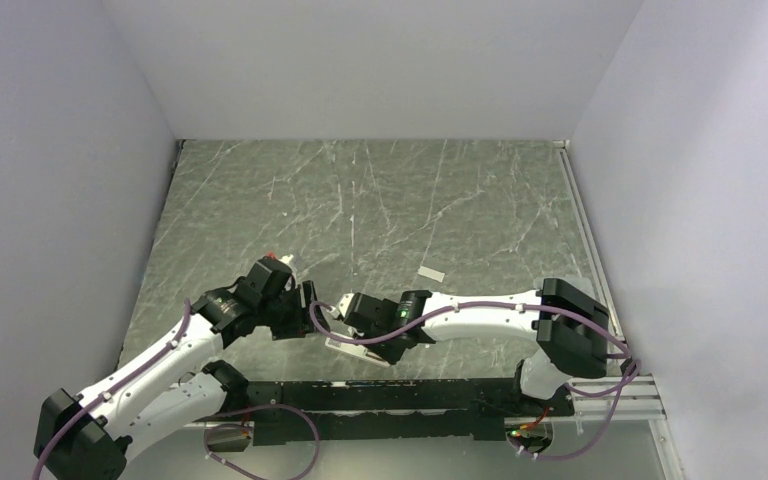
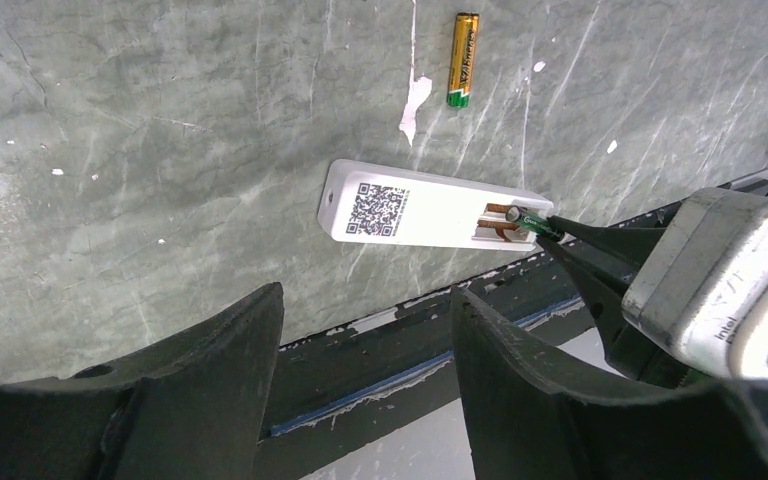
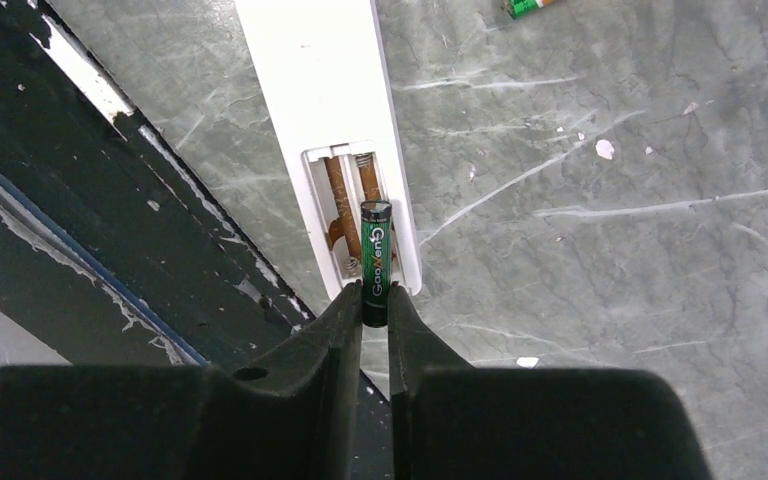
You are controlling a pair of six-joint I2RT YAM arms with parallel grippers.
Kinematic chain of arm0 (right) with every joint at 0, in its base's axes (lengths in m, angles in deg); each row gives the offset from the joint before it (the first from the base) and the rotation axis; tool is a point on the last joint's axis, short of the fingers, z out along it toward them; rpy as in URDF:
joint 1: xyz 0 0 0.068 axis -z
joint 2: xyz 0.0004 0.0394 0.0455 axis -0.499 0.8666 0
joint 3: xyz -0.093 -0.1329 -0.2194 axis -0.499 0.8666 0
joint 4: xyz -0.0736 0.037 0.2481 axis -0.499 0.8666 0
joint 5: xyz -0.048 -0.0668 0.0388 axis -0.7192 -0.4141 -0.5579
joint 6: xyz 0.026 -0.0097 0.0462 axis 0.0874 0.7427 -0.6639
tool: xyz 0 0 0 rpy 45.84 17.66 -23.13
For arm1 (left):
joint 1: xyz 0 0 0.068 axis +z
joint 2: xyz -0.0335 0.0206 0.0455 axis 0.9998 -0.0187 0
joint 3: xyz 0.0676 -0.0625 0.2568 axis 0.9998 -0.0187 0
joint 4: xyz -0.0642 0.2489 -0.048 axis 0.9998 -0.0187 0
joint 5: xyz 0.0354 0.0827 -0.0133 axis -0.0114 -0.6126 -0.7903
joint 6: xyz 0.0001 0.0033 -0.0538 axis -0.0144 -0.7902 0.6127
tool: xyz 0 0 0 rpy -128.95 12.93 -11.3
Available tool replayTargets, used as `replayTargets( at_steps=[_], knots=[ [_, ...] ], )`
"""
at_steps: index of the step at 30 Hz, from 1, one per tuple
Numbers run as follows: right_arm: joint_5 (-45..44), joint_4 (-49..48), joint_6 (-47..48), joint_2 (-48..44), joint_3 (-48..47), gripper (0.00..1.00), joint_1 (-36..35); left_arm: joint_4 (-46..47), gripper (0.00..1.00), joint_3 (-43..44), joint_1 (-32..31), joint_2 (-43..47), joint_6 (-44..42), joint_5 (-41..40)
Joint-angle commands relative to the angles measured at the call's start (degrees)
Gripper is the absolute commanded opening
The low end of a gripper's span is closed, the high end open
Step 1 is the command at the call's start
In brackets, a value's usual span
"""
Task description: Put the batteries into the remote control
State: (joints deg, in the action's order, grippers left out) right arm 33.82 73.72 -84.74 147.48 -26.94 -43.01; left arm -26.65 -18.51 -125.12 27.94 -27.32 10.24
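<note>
While the left gripper is gaping (empty), the right gripper is pinching a green battery over the recess of the remote control.

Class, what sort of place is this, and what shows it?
Probably a robotics lab test booth: plain white walls box in a marbled grey tabletop, with a left arm and right arm mounted on a black rail.

Robot lab cell, plain white walls, marbled tabletop, mounting rail
</note>
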Motion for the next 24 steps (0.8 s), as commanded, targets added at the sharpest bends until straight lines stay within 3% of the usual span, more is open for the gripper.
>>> replayTargets(
  at_steps=[1,24],
  knots=[
    [-1.2,0.0,-0.1,0.5,-2.3,0.15,0.1,1.2,0.67,0.3,0.1,-0.2,0.0,0.0],
    [-0.2,-1.2,-0.7,1.3,-1.5,0.22,0.1,1.4,0.67,0.1,0.1,-0.2,0.1,0.2]
  ],
)
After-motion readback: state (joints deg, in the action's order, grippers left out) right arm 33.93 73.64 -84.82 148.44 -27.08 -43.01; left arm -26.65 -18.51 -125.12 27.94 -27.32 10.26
